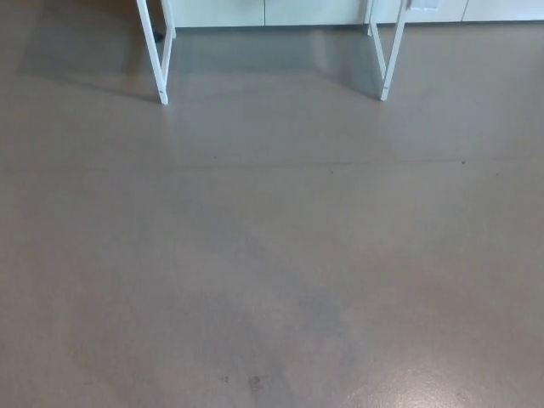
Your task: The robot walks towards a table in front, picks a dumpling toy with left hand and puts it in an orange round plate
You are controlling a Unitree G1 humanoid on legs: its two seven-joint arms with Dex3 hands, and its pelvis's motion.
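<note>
Neither the dumpling toy nor the orange round plate shows in the head view. Only the lower parts of a table appear at the top: a white left leg [158,59] and a white right leg [389,55]. The tabletop lies above the picture's edge. No part of my arms or hands shows.
Grey-brown floor [272,255] fills most of the view between me and the table legs. A pale wall or cabinet base [272,12] runs along the top behind the legs. A faint seam crosses the floor at mid height.
</note>
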